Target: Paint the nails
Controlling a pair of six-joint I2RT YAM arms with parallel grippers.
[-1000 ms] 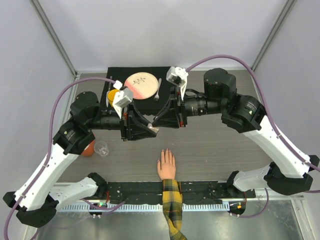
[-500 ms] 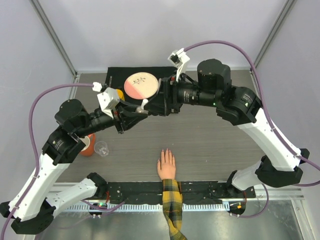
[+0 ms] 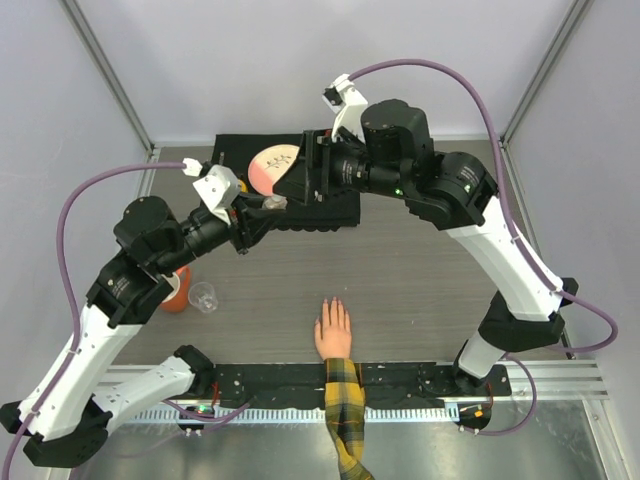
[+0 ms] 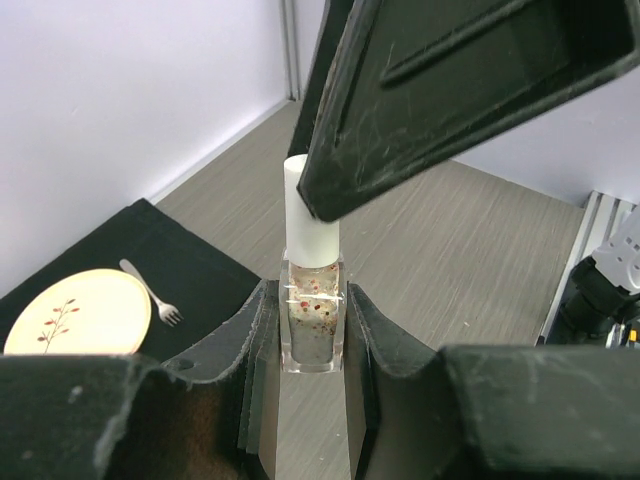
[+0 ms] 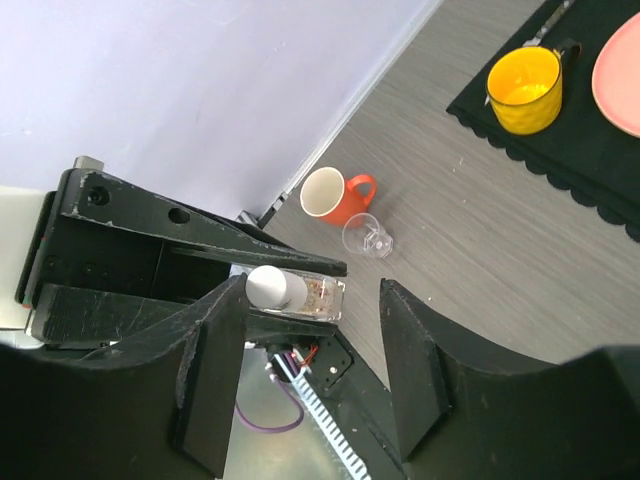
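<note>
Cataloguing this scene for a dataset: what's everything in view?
table: 1, grey, under everything
placemat: 1, black, far side
plate: 1, cream-pink, on placemat
fork: 1, silver, beside plate
yellow mug: 1, yellow, placemat edge
orange mug: 1, orange, table's left
glass: 1, clear, beside orange mug
polish bottle: 1, clear with white cap, in left pincer
hand: 1, flesh-coloured, plaid sleeve, near edge
nails: pinkish, on its fingertips; count unclear
left pincer: 1, black, shut on polish bottle
right pincer: 1, black, open beside the cap
</note>
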